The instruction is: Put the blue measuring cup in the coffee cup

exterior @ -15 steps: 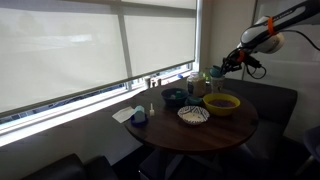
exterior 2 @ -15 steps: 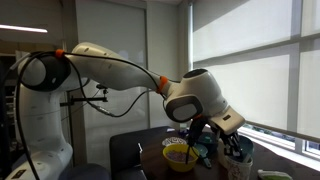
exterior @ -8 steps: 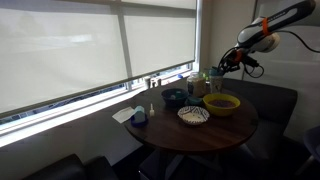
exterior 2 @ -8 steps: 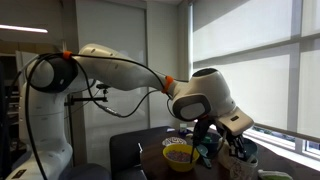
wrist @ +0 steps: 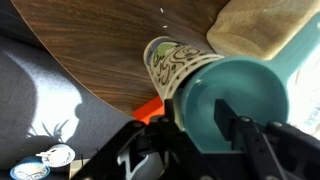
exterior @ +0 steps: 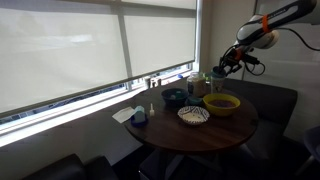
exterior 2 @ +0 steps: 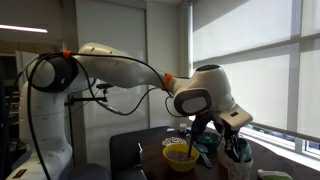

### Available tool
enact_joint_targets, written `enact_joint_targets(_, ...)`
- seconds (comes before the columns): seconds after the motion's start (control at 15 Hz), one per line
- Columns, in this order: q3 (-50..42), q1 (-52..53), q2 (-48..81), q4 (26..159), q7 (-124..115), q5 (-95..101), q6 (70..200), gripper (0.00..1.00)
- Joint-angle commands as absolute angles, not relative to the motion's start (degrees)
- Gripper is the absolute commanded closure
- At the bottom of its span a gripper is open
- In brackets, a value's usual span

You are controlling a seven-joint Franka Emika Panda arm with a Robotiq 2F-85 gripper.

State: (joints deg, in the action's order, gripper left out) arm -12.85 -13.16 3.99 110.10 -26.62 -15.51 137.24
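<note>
In the wrist view my gripper (wrist: 205, 120) is half open and opening at the blue measuring cup (wrist: 245, 85), with one finger inside the teal bowl and one outside its wall. The cup hangs right over the coffee cup (wrist: 168, 62), a paper cup with a dark swirl pattern standing on the wooden table (wrist: 90, 40); they overlap in view, and I cannot tell if they touch. In both exterior views the gripper (exterior: 223, 66) (exterior 2: 206, 138) is at the back of the table by the window, and the measuring cup there can be made out.
A yellow bowl (exterior: 221, 103) (exterior 2: 180, 156), a patterned bowl (exterior: 192, 114), a dark blue bowl (exterior: 174, 96) and a small bluish-purple cup (exterior: 139, 117) on a white napkin sit on the round table. A clear jar with tan contents (wrist: 262, 25) and an orange object (wrist: 148, 108) lie beside the coffee cup.
The gripper with the measuring cup has hardly moved. Nothing else has moved.
</note>
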Motion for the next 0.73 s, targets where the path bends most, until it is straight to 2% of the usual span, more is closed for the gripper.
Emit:
enact_joint_targets(0.0, -13.28, -13.06, 3.18, 108.65, -28.17, -13.94, 135.84, 0.22)
enact_joint_targets(0.2, -13.0, -13.11, 1.15, 108.47, -26.18, -16.15, 136.23, 0.0)
enact_joint_targets(0.53, -11.96, -11.97, -7.16, 111.07, -12.95, -23.98, 138.04, 0.0)
enact_joint_targets(0.6, -12.67, -12.74, -2.87, 108.3, -17.31, -21.3, 137.13, 0.0)
enact_joint_targets(0.67, -12.59, -12.37, -4.48, 108.53, -15.63, -21.96, 137.09, 0.0)
